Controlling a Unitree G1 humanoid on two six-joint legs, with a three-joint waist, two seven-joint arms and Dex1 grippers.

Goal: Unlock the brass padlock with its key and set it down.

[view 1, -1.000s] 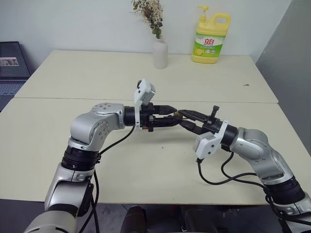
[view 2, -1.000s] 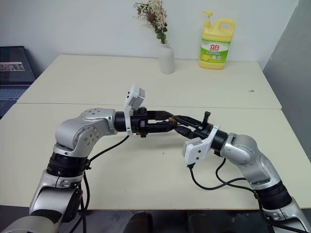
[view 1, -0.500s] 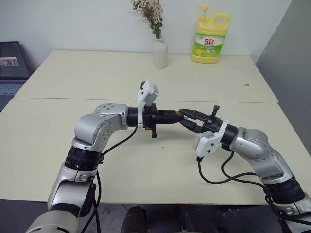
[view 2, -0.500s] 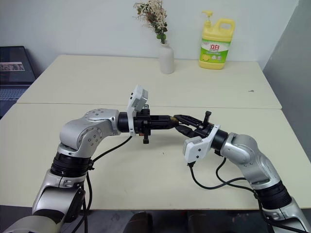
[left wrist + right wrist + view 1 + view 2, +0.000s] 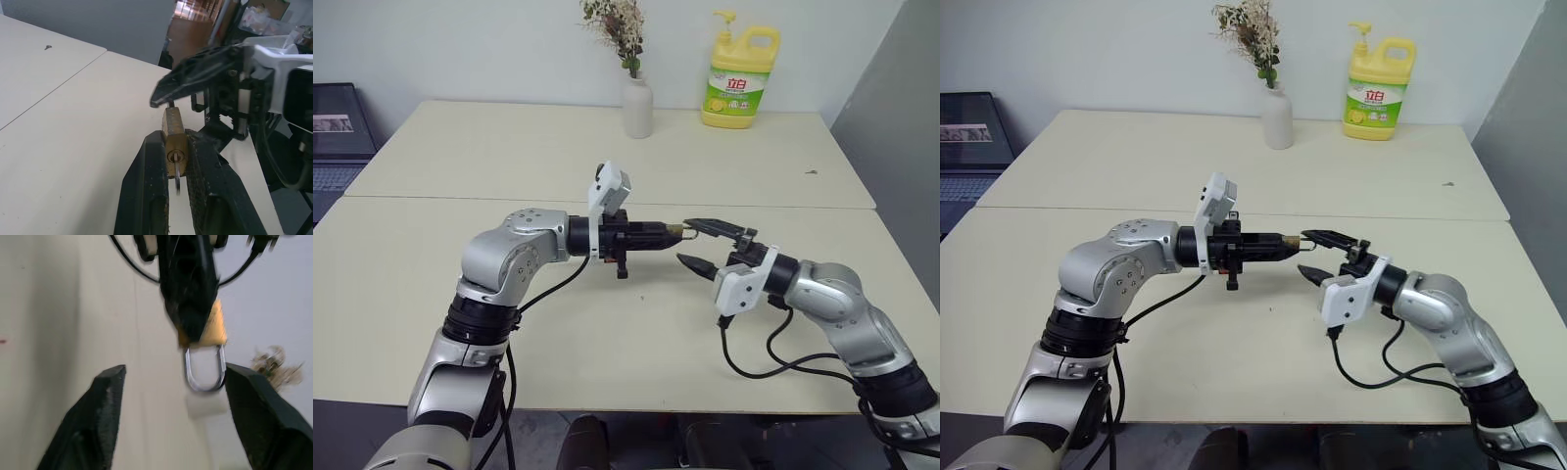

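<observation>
The brass padlock (image 5: 174, 132) is pinched between the fingers of my left gripper (image 5: 671, 233), which is shut on its body and points level to the right above the table. The key (image 5: 177, 182) sticks out of the keyhole on the end facing the left wrist. The silvery shackle (image 5: 203, 369) points toward my right gripper (image 5: 685, 241). That gripper is open, with one finger above the shackle and one below it, and touches neither. In the right wrist view the shackle looks closed.
A white vase with dried flowers (image 5: 637, 106) and a yellow detergent bottle (image 5: 737, 73) stand at the back of the far table. A dark laptop (image 5: 337, 127) is at the far left. A seam (image 5: 460, 198) divides the two cream tabletops.
My left gripper has shut on the padlock. My right gripper has opened, let go of it, and drawn back a little to the right and down.
</observation>
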